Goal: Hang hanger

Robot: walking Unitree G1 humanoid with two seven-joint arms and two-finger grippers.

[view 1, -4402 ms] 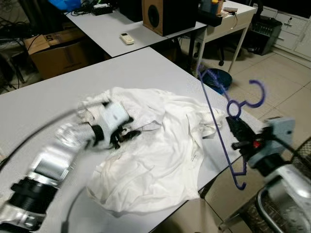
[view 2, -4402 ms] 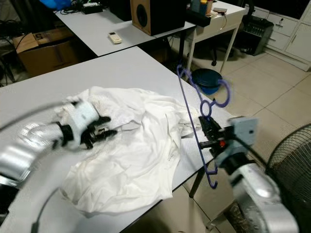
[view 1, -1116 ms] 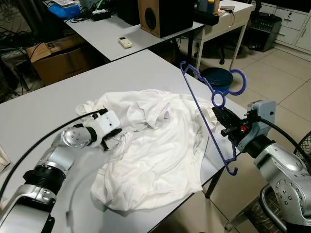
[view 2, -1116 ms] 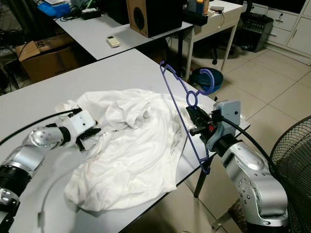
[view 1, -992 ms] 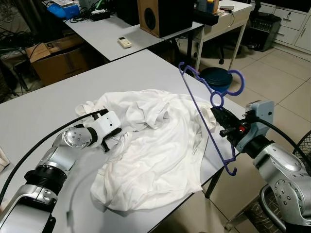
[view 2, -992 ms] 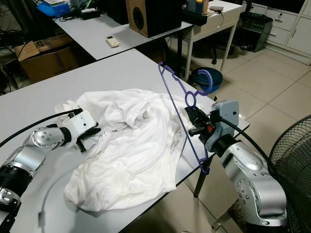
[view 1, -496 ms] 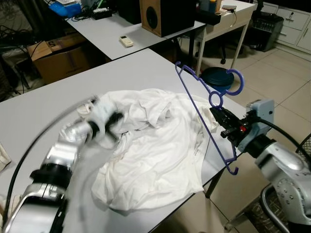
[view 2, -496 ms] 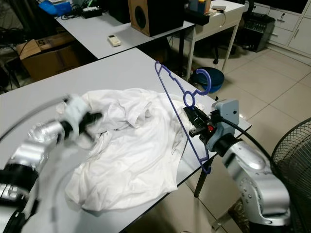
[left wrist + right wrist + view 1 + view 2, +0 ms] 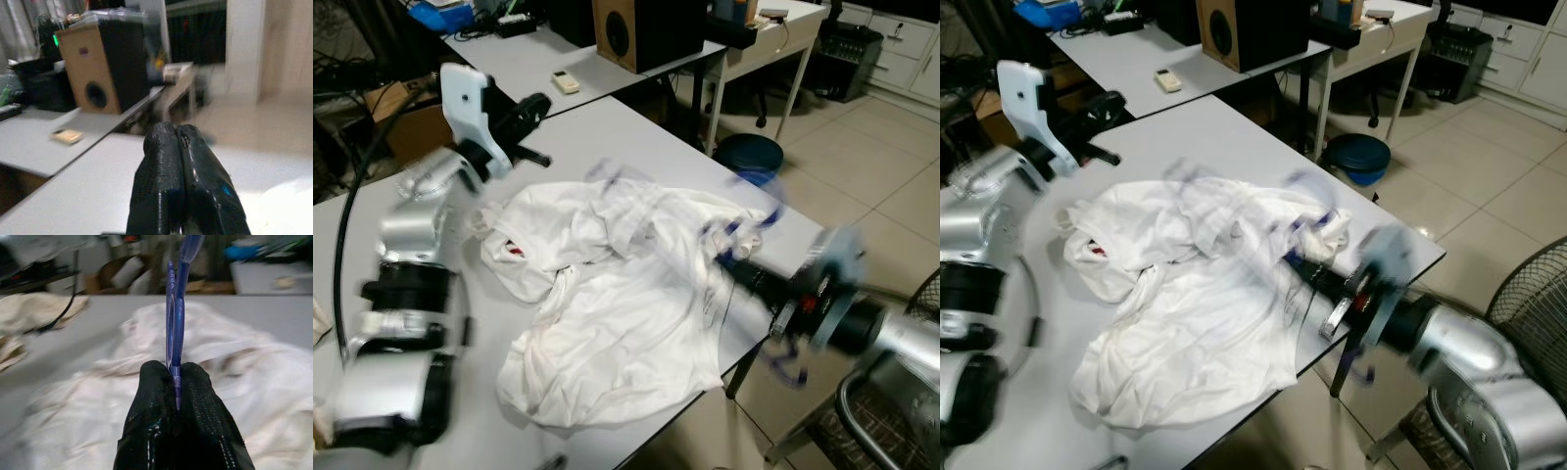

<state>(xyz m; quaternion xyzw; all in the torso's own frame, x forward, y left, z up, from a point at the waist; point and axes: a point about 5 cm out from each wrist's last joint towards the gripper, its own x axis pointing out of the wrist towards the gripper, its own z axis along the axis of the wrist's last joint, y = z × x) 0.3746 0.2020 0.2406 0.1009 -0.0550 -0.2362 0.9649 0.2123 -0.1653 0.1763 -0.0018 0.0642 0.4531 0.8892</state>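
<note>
- Since half a second ago, the left gripper (image 9: pixel 530 106) has swung up off the white shirt (image 9: pixel 626 294) and now hangs above the far part of the grey table (image 9: pixel 607 132); the right gripper (image 9: pixel 1307 269) has moved sideways over the shirt's right side, much blurred.
- Nearest, the shirt lies crumpled across the table's front half, reaching its front edge.
- Right wrist view: the two black fingers (image 9: pixel 151 416) are pinched on the blue hanger (image 9: pixel 175 308), seen edge-on, rising over the cloth.
- From the head, the hanger is just a faint blue smear above the shirt.
- Left wrist view: the left fingers (image 9: pixel 161 171) are pressed together with nothing between them.
- Right of the table, a blue bin (image 9: pixel 752 155) stands on the tiled floor (image 9: pixel 871 166).
- Beyond, a second table (image 9: pixel 524 69) carries a remote (image 9: pixel 567 83) and a wooden speaker (image 9: pixel 641 29); a cardboard box (image 9: pixel 396 113) sits on its left.
</note>
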